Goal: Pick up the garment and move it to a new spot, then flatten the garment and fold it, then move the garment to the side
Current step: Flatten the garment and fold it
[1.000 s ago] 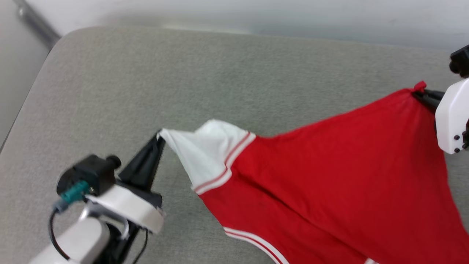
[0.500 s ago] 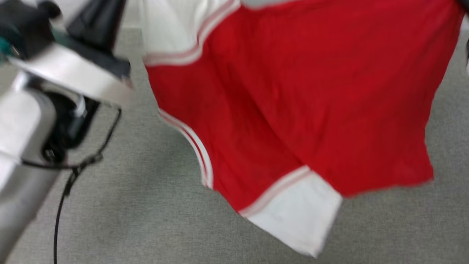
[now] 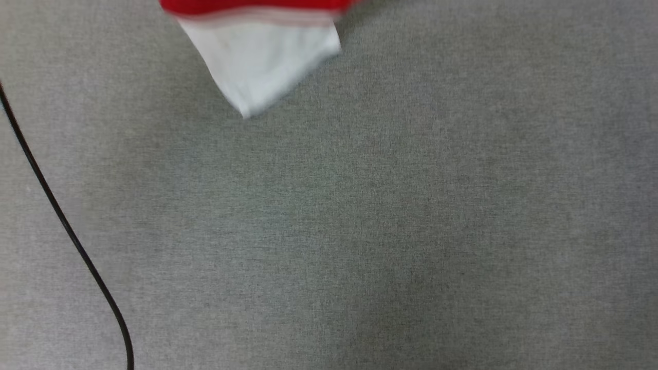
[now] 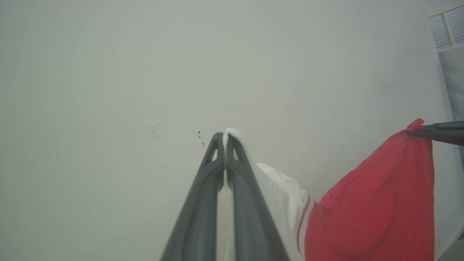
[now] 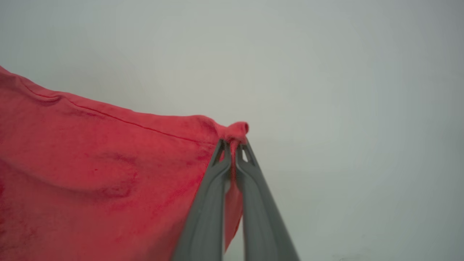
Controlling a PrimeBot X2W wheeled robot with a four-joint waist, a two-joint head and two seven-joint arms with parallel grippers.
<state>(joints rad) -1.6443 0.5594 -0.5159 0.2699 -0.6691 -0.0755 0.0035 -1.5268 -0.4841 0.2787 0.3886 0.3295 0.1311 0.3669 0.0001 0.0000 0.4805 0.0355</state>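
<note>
Grey woven fabric covers the surface across the whole head view; in both wrist views a pale, plain wall fills the background, with a few dark specks near the middle of the left wrist view. The garment hangs at the top of the head view, left of centre, as a blurred white sleeve below a thin red band, its lowest point just above the grey surface or touching it, I cannot tell which; in the left wrist view its red body fills the lower right, and in the right wrist view it spreads over the lower left. The left gripper has its jaws pressed together on the tip of the white sleeve, at the centre of its view; the right gripper is clamped on a bunched red corner, and its dark fingers enter at the right edge of the left wrist view. A thin black cable curves down the left edge of the head view.
</note>
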